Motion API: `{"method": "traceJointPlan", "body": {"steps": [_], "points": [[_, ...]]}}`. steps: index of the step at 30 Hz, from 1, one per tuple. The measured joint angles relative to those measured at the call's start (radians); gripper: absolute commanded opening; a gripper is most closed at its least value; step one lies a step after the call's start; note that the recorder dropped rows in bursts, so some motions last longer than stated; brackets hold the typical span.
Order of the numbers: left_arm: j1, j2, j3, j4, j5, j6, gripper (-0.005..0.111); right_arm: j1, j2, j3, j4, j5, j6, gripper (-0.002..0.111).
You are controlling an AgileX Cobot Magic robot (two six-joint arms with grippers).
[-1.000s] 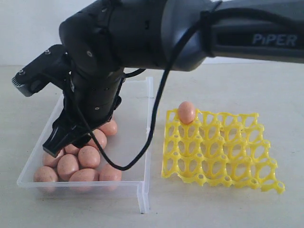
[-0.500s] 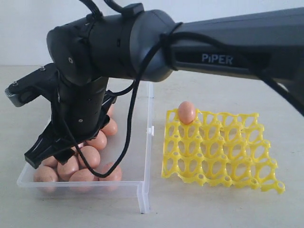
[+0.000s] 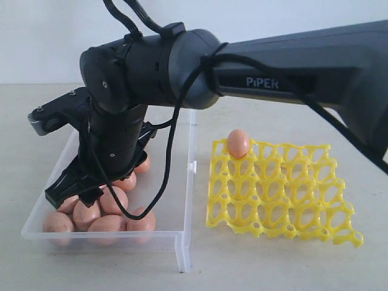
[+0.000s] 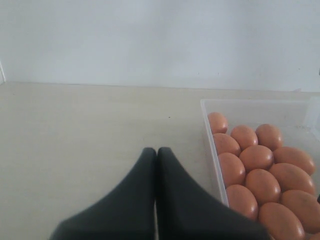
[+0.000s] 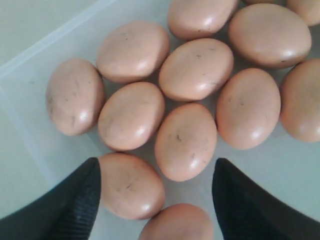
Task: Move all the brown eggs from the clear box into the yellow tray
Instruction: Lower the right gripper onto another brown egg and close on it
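Black left end effector (image 4: 156,165), closed and empty, hangs beside the shallow clear plastic box (image 3: 185,206). Pinkish-brown oval eggs (image 3: 108,223) lie inside, under the right end effector (image 5: 156,167), its fingers spread apart. One egg (image 3: 237,143) sits in a corner cup of the yellow lattice tray (image 3: 285,200).

The box (image 3: 173,206) is sitting left of the tray (image 3: 285,194) on the counter (image 3: 273,267), eggs (image 3: 106,223) crowding its near end (one egg (image 3: 237,143) is resting in the tray's far-left cup).
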Motion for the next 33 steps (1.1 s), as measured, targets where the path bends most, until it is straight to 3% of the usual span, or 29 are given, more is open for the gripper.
{"method": "traceJointPlan", "body": {"steps": [33], "points": [[0.000,0.000,0.000,0.000,0.000,0.000,-0.004,-0.011,0.088,0.000,-0.006,-0.106,-0.052,0.062]]}}
